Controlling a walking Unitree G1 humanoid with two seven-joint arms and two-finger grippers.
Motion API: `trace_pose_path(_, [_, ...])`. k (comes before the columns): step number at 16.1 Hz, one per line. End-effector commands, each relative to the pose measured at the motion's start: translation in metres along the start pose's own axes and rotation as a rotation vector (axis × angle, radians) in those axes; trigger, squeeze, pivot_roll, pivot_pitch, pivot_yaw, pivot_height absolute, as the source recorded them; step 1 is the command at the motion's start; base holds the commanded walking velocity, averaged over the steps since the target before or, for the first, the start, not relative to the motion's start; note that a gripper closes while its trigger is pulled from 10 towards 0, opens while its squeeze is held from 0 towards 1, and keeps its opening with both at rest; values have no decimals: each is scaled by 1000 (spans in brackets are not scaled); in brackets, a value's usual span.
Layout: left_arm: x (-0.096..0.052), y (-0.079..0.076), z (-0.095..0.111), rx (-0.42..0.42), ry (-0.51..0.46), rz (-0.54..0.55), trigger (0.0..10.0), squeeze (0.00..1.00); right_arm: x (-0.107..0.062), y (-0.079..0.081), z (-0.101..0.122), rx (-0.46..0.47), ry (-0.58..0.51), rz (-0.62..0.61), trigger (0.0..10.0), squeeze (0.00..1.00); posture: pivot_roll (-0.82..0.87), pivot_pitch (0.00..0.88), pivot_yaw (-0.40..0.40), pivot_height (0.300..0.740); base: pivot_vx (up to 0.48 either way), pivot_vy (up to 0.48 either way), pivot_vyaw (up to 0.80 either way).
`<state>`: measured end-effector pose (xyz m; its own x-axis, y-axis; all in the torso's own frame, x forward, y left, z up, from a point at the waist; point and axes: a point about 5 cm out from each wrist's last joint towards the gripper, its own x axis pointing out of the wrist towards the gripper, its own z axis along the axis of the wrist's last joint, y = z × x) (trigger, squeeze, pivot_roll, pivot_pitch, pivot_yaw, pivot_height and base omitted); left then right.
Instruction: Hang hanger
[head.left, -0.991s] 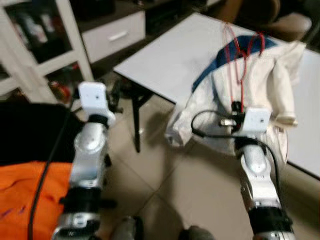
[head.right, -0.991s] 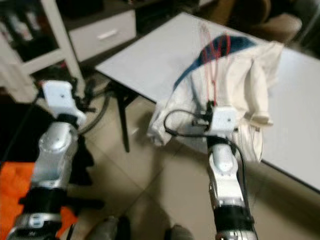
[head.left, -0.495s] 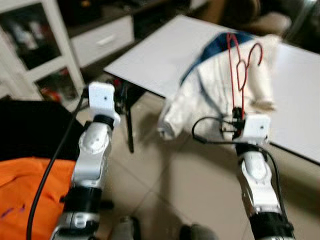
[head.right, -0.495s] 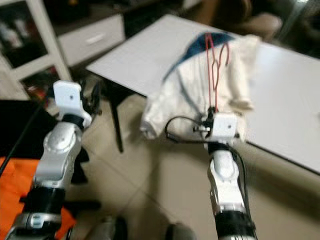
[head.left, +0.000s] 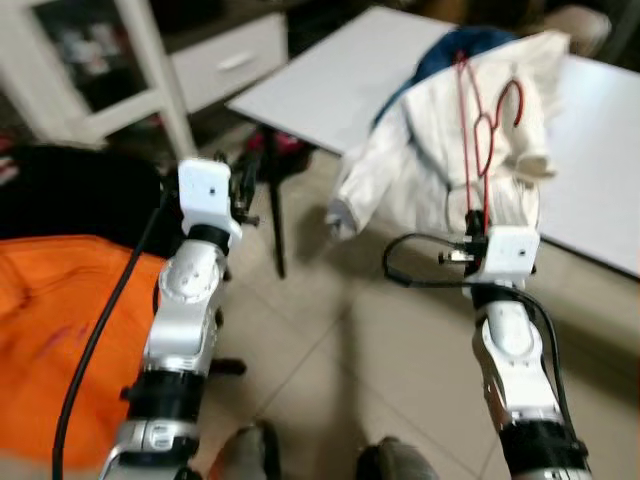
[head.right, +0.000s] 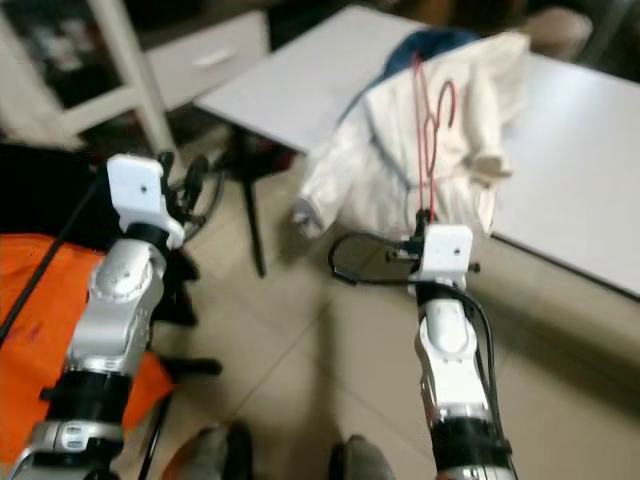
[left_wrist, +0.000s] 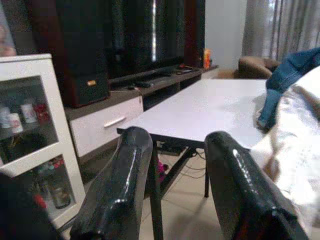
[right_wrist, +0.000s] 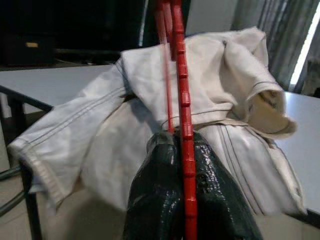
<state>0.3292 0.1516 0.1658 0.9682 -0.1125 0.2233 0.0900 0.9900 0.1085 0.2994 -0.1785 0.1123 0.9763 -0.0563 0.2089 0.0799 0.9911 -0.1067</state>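
A red wire hanger (head.left: 478, 130) stands upright, its lower end pinched in my right gripper (right_wrist: 182, 142), which is shut on it. The hook end (head.left: 512, 100) rises in front of a white jacket (head.left: 430, 170) heaped on the edge of a white table (head.left: 330, 90). A blue garment (head.left: 450, 45) lies under the jacket's far side. My left gripper (left_wrist: 175, 150) is open and holds nothing. It is raised at my left, pointing toward the table's near corner.
An orange cloth (head.left: 50, 330) and a dark mass lie well above the floor at my left. A white glass-door cabinet (head.left: 100, 60) and a low drawer unit (head.left: 235, 60) stand behind. The table's black leg (head.left: 275, 220) is between my arms. Tiled floor (head.left: 350, 370) lies ahead.
The whole picture has shifted, so the camera has moved. The right gripper keeps the hanger upright, and both arms hold much the same pose.
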Motion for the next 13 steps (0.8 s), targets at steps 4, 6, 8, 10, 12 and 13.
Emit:
trace_pose_path(4, [3, -2, 6, 2, -29, -17, 10000, 0, 0, -1, 3, -26, -33, 2, 0, 0, -150, 86, -8, 740, -247, 0, 0])
trace_pose_path(6, [3, -1, 2, -2, -18, -16, 10000, 0, -1, 0, 1, -43, -25, 13, 0, 0, -150, 86, -7, 740, 0, 0, -225])
trace_pose_path(8, [-3, 7, -21, -8, 83, 25, 10000, 0, -5, 0, -7, -40, 9, 15, 0, 0, -151, 88, -5, 740, 0, 0, -800])
trace_pose_path(10, [-11, 12, -35, 2, 132, 33, 10000, 290, -8, -2, -11, -37, 30, 13, 0, 0, -152, 94, -8, 740, 0, 0, -800])
trace_pose_path(12, [-25, 14, -53, -50, 220, 51, 10000, 1000, -11, -6, -18, -28, 63, -5, 0, 0, -144, 97, -13, 740, 0, 0, -800])
trace_pose_path(13, [-30, 15, -60, -85, 255, 70, 10000, 1000, -11, -7, -21, -26, 73, -12, 0, 1000, -141, 97, -17, 740, 0, 0, -800])
